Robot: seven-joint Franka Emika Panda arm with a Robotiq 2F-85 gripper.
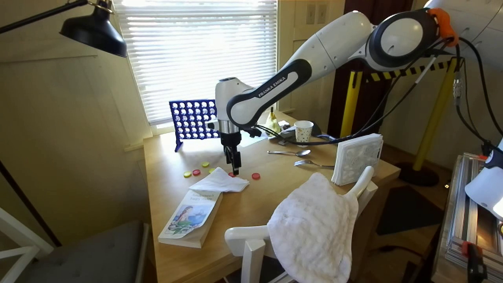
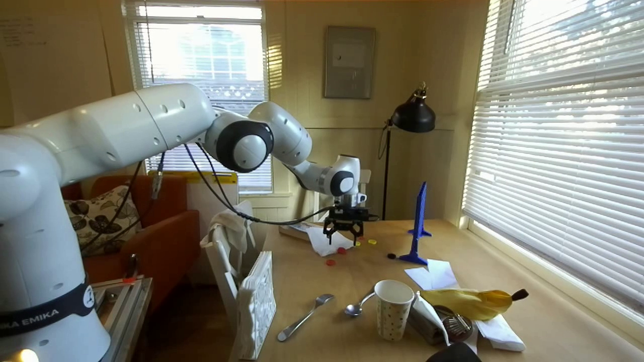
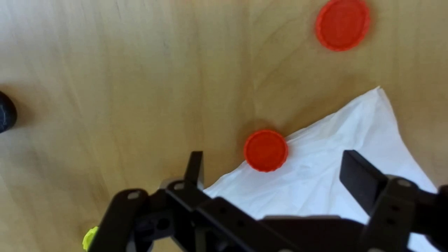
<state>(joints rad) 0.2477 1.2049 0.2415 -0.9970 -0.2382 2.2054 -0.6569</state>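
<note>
My gripper (image 3: 273,153) stands open above the table, pointing down, with nothing held between its fingers. Below the gap, in the wrist view, a red disc (image 3: 266,150) lies against the edge of a crumpled white napkin (image 3: 315,185), overlapping it. A second red disc (image 3: 343,24) lies apart on the bare wood. Part of a yellow disc (image 3: 90,237) shows beside the left finger, the rest hidden. A black round thing (image 3: 6,112) is cut off at the left edge. In an exterior view the gripper (image 1: 232,167) is over the napkin's far edge, near several red and yellow discs (image 1: 187,174).
A book (image 1: 188,220) touches the napkin's near side. A blue upright grid (image 2: 419,216) stands by the window. Toward the robot are a paper cup (image 2: 393,311), a spoon (image 1: 302,153), a fork (image 1: 304,162) and a white stack (image 1: 357,159). A cloth-draped chair (image 1: 314,224) adjoins the table.
</note>
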